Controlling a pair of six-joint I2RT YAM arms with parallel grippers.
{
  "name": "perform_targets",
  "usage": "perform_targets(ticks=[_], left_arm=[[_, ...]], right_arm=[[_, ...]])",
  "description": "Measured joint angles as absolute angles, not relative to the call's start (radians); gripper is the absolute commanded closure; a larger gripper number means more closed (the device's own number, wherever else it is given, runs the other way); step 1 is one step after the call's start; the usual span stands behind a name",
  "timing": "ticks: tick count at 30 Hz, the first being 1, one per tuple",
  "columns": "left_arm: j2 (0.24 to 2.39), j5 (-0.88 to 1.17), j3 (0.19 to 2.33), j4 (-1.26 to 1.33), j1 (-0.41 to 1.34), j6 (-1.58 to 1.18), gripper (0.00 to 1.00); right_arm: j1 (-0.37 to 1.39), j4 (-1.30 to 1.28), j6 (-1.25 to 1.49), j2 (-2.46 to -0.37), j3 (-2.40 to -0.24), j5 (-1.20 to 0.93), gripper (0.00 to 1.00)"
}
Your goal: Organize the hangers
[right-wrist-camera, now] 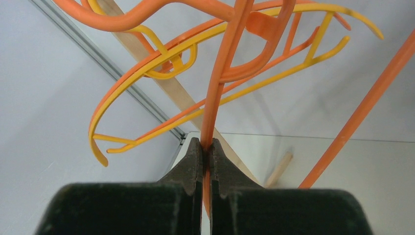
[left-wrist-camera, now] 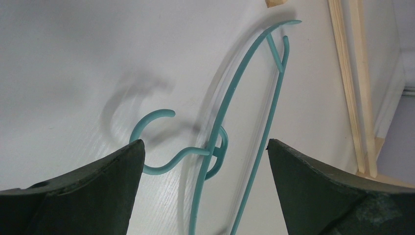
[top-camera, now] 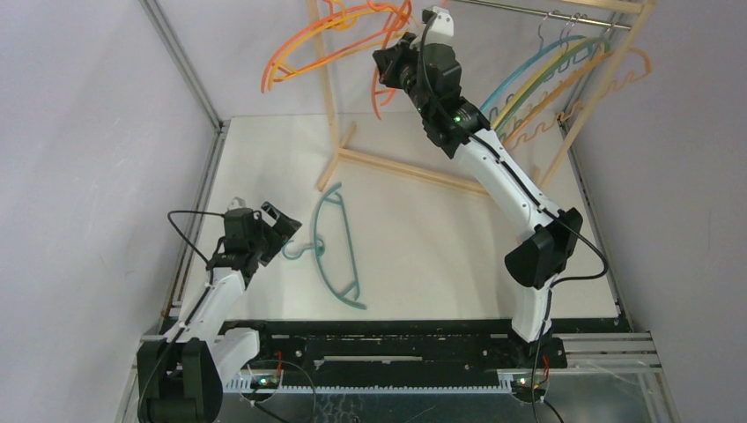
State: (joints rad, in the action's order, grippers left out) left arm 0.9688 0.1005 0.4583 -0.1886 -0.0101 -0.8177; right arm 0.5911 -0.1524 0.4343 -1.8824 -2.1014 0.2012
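Observation:
One teal hanger lies flat on the white table, hook toward the left arm. My left gripper hovers over that hook, open; in the left wrist view the teal hanger runs between the wide-apart fingers of the left gripper, untouched. High at the rack, my right gripper is shut on the thin bar of an orange hanger, pinched at the tips of the right gripper. Orange and yellow hangers dangle beside it. Teal, yellow and orange hangers hang on the rod at the right.
The pale wooden rack frame stands at the back of the table, its base bar lying across the tabletop and its metal rod along the top. Grey walls close in both sides.

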Motion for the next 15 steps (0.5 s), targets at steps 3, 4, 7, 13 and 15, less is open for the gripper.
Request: perform_targets(ticks=[3,4,7,13,15], left_arm=[[0.969,0.101,0.465,-0.194,-0.011,-0.797,0.01],[0.971,0.099,0.474,-0.202,-0.014,-0.787,0.01],[0.986,0.09,0.524,-0.227,-0.026,-0.756,0.01],[1.043,0.07,0.707,-0.268,-0.063,-0.679,0.01],[1.068,0.063,0.774,-0.272,-0.065,-0.654,0.0]], right_arm=[[0.591,-0.155,0.441,-1.887,-2.104,0.195,1.0],[0.591,-0.155,0.444,-1.887,-2.104,0.192,1.0],[0.591,-0.148,0.452,-1.876,-2.08,0.178,1.0],[0.591,-0.147,0.465,-1.814,-1.936,0.162,1.0],[0.591,-0.149,0.471,-1.806,-1.916,0.154,1.0]])
